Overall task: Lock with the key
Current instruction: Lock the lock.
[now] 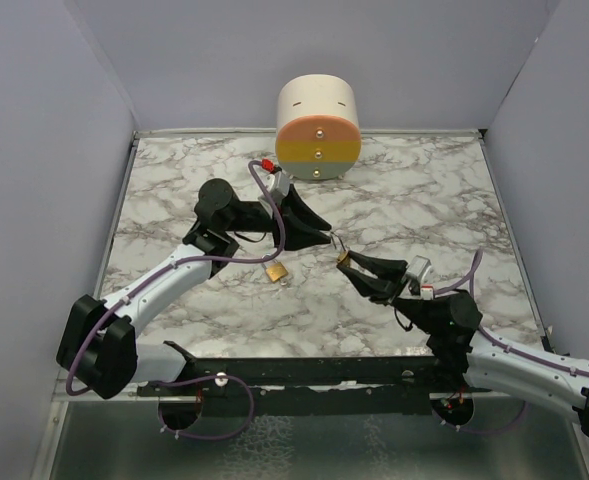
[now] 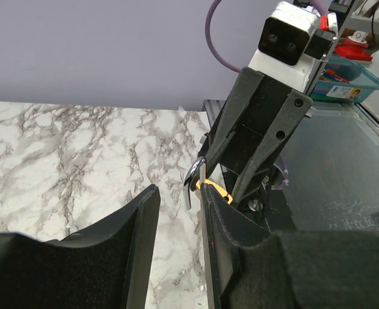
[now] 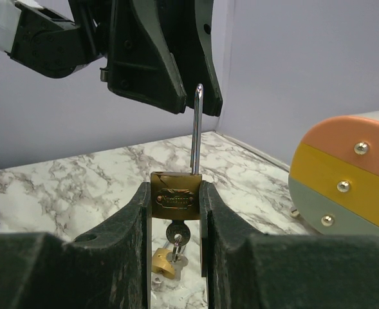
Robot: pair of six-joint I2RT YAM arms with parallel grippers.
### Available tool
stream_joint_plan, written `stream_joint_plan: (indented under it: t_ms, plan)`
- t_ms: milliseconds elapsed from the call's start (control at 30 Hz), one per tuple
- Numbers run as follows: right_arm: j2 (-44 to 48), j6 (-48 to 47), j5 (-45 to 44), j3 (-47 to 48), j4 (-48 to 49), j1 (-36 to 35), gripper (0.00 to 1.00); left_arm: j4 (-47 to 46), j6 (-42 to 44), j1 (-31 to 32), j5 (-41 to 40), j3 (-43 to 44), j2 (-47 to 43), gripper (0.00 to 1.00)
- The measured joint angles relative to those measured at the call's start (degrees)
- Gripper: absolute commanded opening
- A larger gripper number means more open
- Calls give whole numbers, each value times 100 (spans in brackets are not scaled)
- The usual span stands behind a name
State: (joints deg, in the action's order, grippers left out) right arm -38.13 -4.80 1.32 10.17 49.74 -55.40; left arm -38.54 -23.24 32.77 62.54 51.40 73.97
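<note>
Fingers (image 3: 128,251) of the right gripper (image 3: 175,206) clench the brass padlock (image 3: 175,193) aloft on the near side of the striped drum (image 3: 343,180), key (image 3: 176,233) seated underneath, shackle (image 3: 195,129) raised and unlatched, while the left gripper (image 2: 178,196) stands with its 2 fingers (image 2: 99,257) parted beside that shackle, so pressing it shut looks yet undone.

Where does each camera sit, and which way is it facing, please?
Top external: above and behind the robot, looking down on the table; left arm and right arm show.
Left wrist: on the left arm, facing the right gripper; own fingers show below.
Right wrist: on the right arm, facing the left gripper; own fingers grip the padlock.
Shared: both wrist views show the padlock; each sees the other gripper.
</note>
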Motion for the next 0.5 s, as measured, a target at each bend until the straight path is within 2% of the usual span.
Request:
stream_joint_plan:
  t_ms: [333, 433, 500]
  plan:
    - [-114, 4, -61, 0, 87, 0, 1, -2, -4, 76, -2, 0, 70, 31]
    - [-162, 7, -61, 0, 90, 0, 1, 0, -4, 105, -2, 2, 74, 27]
    - [-175, 20, -61, 0, 90, 0, 1, -2, -4, 111, 0, 2, 76, 20]
